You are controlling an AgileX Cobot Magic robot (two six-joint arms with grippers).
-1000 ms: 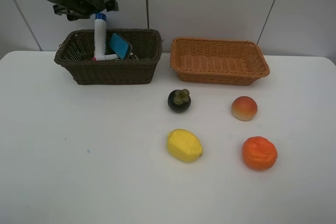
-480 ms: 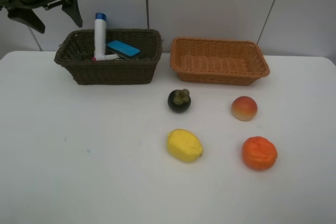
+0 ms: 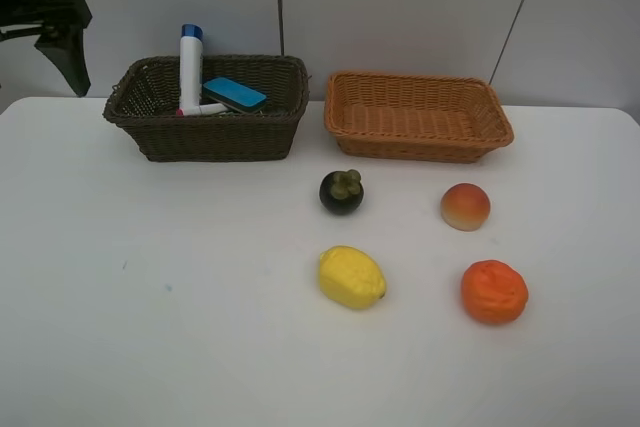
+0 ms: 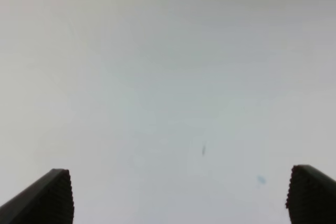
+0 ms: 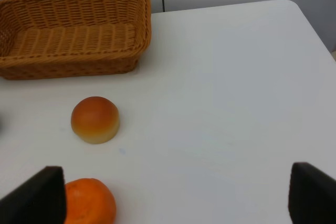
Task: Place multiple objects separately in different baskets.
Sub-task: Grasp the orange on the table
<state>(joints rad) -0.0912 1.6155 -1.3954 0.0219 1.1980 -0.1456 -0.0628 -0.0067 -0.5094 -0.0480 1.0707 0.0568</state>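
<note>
Withdrawn leftward from the deep dark brown wicker basket, our left tool hangs wide open and empty over the white counter. Our right tool gapes empty too: a round orange beside one fingertip, rosy peach and shallow tan wicker basket beyond.

White table with open room on the left, fruit and baskets elsewhere.
A mangosteen, lemon, peach and orange stood apart right of centre, gaps between them. At the back, a tube rose above the rim of the dark basket; the tan basket beside it lay open above.
</note>
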